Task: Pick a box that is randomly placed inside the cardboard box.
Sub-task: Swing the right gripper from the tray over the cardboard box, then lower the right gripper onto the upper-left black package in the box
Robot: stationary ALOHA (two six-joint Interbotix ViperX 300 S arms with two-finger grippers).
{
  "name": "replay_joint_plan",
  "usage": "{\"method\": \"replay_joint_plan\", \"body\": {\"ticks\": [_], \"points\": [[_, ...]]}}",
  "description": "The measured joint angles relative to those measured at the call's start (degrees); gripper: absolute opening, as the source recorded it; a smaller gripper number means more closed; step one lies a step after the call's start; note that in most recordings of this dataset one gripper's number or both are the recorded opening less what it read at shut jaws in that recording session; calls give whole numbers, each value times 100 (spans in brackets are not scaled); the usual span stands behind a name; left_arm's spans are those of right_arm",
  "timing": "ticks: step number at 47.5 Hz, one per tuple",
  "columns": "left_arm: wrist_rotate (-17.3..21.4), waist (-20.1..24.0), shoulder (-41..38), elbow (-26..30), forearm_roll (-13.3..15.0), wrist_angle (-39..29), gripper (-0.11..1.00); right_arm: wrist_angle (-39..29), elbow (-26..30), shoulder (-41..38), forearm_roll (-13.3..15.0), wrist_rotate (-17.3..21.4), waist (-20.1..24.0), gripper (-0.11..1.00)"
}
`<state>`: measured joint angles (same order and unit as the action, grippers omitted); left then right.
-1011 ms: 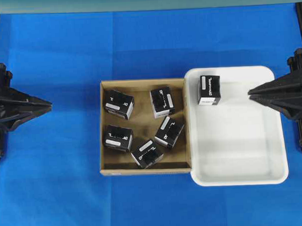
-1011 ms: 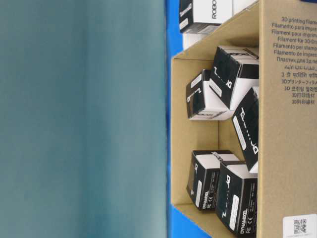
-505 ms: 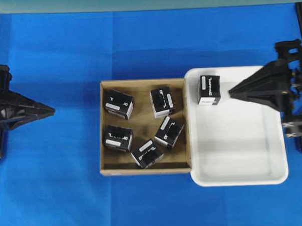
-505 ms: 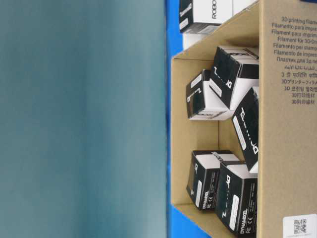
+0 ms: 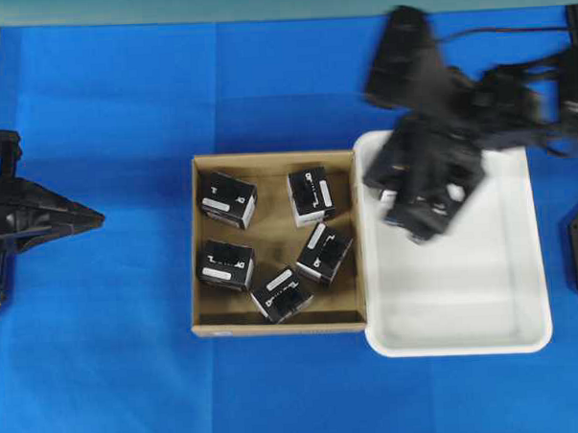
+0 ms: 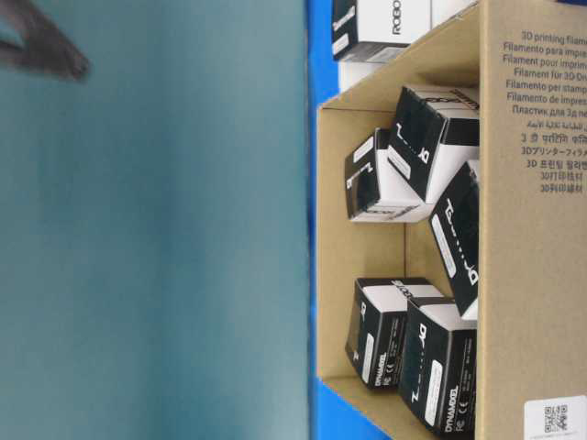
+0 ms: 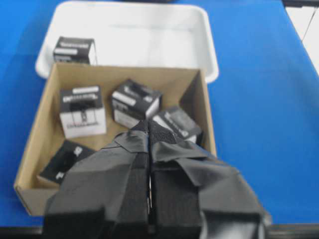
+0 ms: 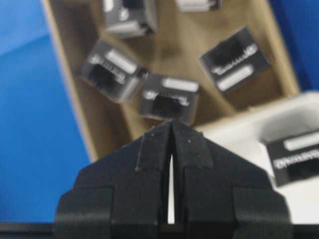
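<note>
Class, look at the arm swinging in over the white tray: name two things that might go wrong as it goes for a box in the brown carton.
1. The right gripper is shut; unless it opens first, it may push a box rather than grasp one.
2. The five black boxes in the cardboard carton lie tilted and close together, so the fingers might jam against a neighbour or the wall.

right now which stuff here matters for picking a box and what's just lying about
For the job:
- five black boxes in the cardboard box
- right hand, shut
- left hand, shut

Lying about:
- white tray
- black box in the tray
- blue cloth
</note>
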<state>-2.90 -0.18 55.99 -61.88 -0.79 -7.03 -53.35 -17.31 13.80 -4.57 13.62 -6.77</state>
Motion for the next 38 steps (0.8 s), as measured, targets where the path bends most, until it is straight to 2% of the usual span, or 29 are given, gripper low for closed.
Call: {"method": "replay_joint_plan", "body": {"ticks": [22, 32, 38], "points": [[0, -9, 123, 18, 0, -105, -6, -2083, 3015, -2531, 0, -729, -352, 2], [0, -44, 141, 53, -9, -149, -6, -2188, 4034, -3419, 0, -853, -492, 2], [0, -53, 149, 141, -9, -149, -6, -2118, 4254, -3788, -9, -853, -571, 2]]}}
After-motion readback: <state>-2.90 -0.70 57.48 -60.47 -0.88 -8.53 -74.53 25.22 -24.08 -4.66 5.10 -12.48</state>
